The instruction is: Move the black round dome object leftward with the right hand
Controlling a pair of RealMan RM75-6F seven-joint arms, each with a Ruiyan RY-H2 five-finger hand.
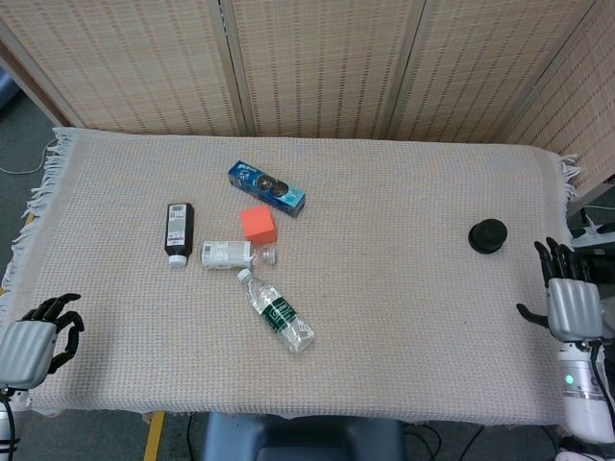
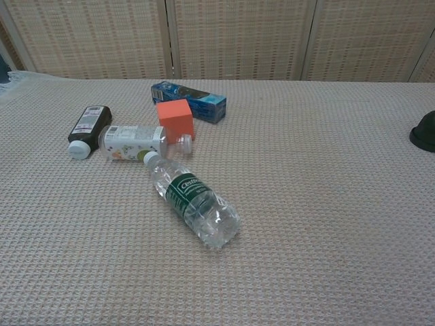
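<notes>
The black round dome object [image 1: 487, 235] sits on the cloth near the table's right side; the chest view shows only its left part [image 2: 424, 131] at the right edge. My right hand [image 1: 569, 300] hovers by the right table edge, to the right of and nearer than the dome, apart from it, fingers spread and holding nothing. My left hand [image 1: 31, 339] is at the near left corner, fingers loosely curled, nothing in it. Neither hand shows in the chest view.
A woven cloth [image 1: 384, 288] covers the table. Left of centre lie a clear water bottle [image 1: 277, 313], a small white bottle [image 1: 231, 254], a dark bottle [image 1: 178, 231], an orange cube [image 1: 257, 224] and a blue box [image 1: 266, 188]. Woven screens [image 1: 317, 58] stand behind.
</notes>
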